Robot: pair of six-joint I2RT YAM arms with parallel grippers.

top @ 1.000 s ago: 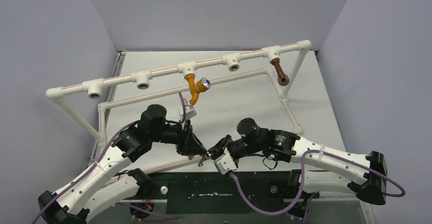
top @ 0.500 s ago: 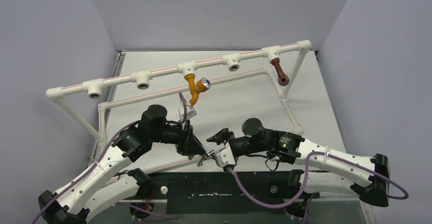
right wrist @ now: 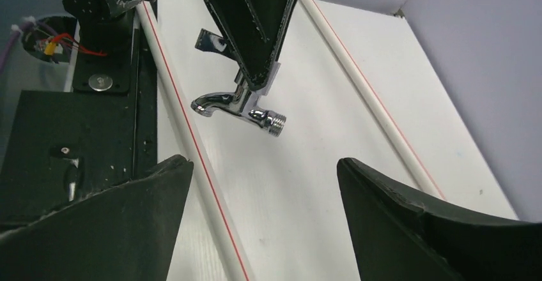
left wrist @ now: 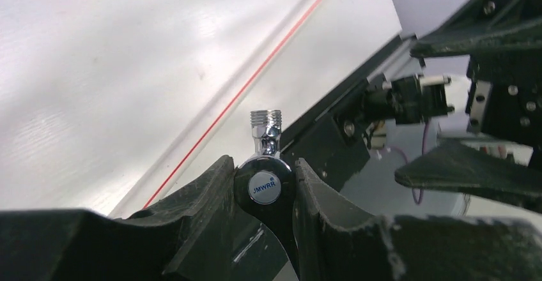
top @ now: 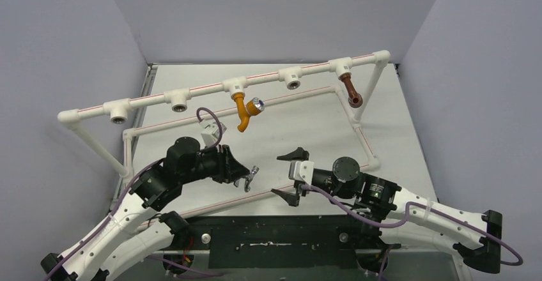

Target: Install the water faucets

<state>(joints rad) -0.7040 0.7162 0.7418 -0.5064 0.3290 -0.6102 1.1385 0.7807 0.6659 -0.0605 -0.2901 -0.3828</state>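
The left gripper point(top: 239, 174) is clamped on the round body of the silver faucet point(left wrist: 265, 128), its pads on either side of the capped top. The threaded inlet sticks out past the fingertips and the spout hangs free above the table point(top: 300, 121), near the front rail of the pipe frame point(top: 204, 88). The step in hand looks like passing this tap to the right gripper. To thread it into an empty socket later, the inlet should line up squarely with the socket mouth before any turning, since a tilted start would likely cross the thread. The grip on the smooth body must also stay firm through the twisting. The nearest free socket point(top: 178, 100) sits on the upper rail, left of the orange faucet point(top: 241, 112). Another socket point(top: 293, 78) lies to its right and a third point(top: 118, 112) at the far left. The brown faucet point(top: 350, 89) already hangs at the right end. The lower rail point(top: 192, 120) crosses between the claw and those sockets, so the approach needs to clear it, and the orange tap's chrome knob juts close by. The right gripper point(top: 278, 175) stands just right of the held tap, jaws spread wide and holding nothing.
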